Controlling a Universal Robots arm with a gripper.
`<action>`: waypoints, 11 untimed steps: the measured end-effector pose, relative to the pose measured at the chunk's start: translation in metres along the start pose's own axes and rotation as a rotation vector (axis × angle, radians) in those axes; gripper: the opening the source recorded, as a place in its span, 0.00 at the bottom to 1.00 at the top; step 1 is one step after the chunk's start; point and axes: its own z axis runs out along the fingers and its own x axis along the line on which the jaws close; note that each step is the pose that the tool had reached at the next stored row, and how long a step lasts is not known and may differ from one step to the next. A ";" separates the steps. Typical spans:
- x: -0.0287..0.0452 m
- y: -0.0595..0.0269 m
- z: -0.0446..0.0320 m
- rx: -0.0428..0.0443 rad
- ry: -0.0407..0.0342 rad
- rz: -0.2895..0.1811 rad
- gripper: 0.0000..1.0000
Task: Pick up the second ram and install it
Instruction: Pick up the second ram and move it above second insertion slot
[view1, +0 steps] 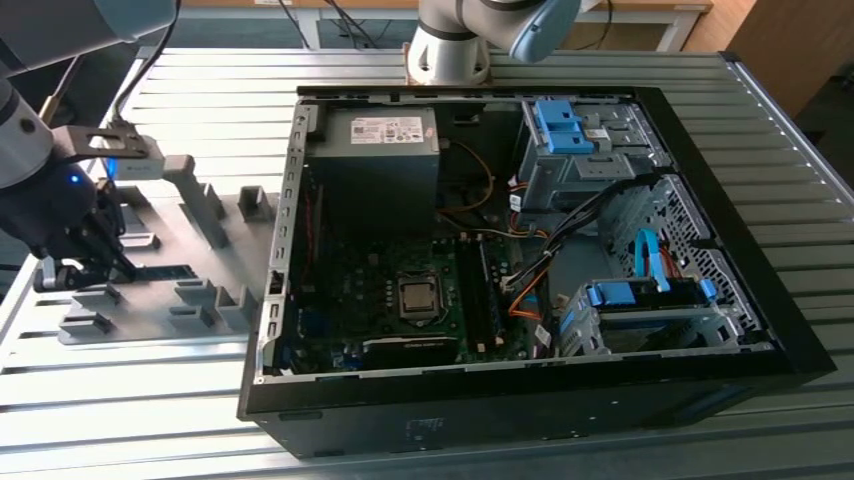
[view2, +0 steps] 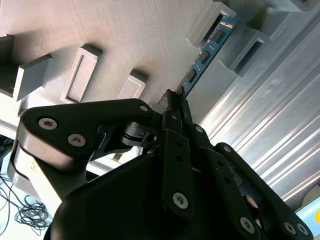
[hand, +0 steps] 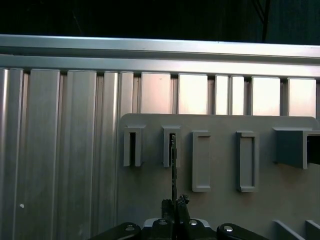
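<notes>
The second ram (view2: 205, 52) is a thin blue-green board with dark chips. Its far end is held up above the grey fixture plate (view2: 125, 35). In the first wrist view the ram (hand: 173, 170) shows edge-on, running from over a slot block to my gripper (hand: 175, 206). The gripper (view2: 173, 100) is shut on the near end of the stick. In the exterior view the gripper (view1: 83, 262) hangs low over the fixture plate (view1: 160, 300) at the exterior view's left, with the ram (view1: 154, 268) a dark strip beside it.
The open black computer case (view1: 747, 330) lies to the exterior view's right of the fixture, with the motherboard (view1: 387, 300), the power supply (view1: 380, 140), blue drive-bay clips (view1: 561, 125) and loose cables inside. Grey blocks (view1: 214, 210) stand on the plate. The ribbed aluminium table (view1: 120, 400) lies all around.
</notes>
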 end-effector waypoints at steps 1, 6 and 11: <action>0.0000 0.0000 -0.0003 0.0001 0.0000 0.000 0.14; 0.0000 0.0000 -0.0015 0.0000 0.0000 0.000 0.14; -0.0001 0.0000 -0.0031 0.0000 0.0000 0.000 0.14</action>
